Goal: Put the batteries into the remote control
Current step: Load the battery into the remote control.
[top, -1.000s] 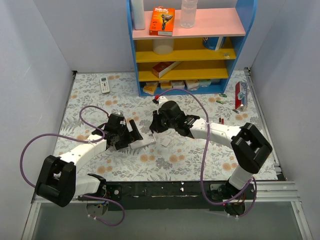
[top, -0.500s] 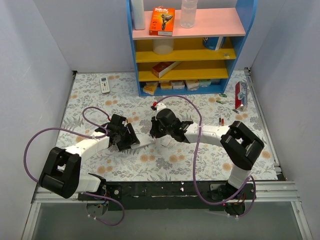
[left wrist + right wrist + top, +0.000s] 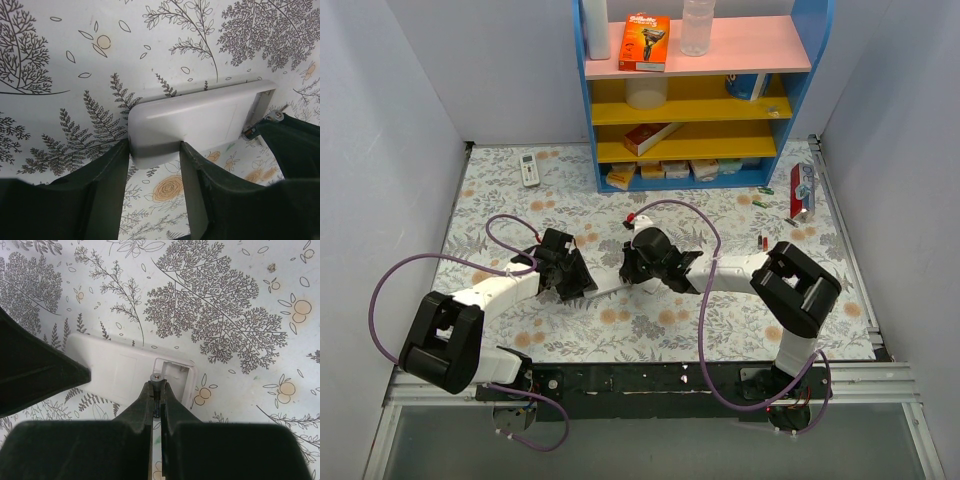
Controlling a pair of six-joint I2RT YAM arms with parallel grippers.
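White remote control (image 3: 190, 122) lies flat, end compartment open, a slim battery (image 3: 157, 378) at that opening.

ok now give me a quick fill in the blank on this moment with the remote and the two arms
1. The right gripper is shut on a slim ___, its tip at the remote control.
2. The battery compartment of the remote control is ___, with no cover on it.
3. The left gripper has its fingers on either side of one end of the ___ remote control.

Missing words: battery; open; white
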